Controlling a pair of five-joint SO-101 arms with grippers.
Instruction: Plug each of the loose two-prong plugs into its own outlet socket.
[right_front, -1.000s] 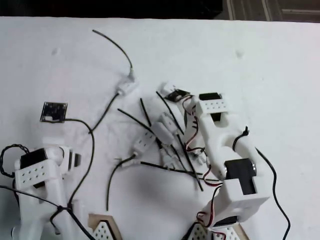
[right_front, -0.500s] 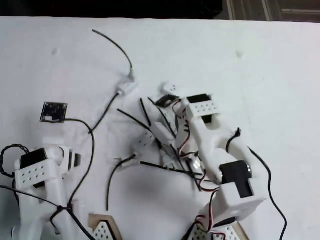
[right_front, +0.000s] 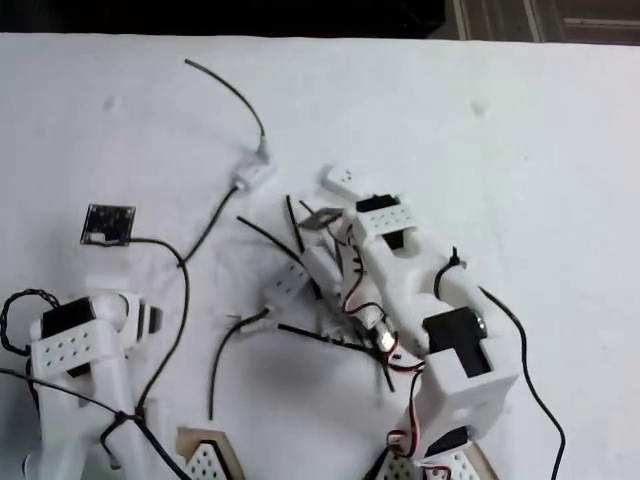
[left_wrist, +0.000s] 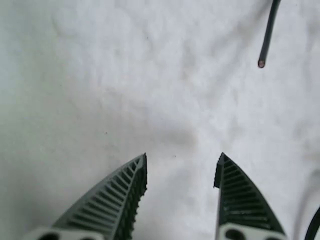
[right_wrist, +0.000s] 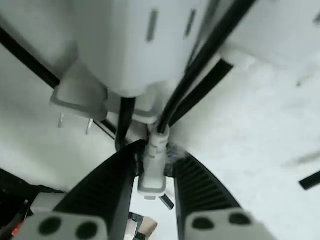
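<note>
Right gripper is clamped on the white plug. Looks light and hard, but its cord seems springy, so you'd better hold the body, never the cord.

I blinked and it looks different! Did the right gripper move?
Yes. The right gripper, holding a plug, slid left toward the black square, which stayed put.

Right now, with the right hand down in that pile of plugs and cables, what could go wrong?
The right hand is shut on a white plug whose black cable runs through the pile of crossed cables; lifting may drag neighbours along. The socket block beside it lies loose, and the left hand is open over bare table, far from it, so pushing might just slide the socket.
</note>
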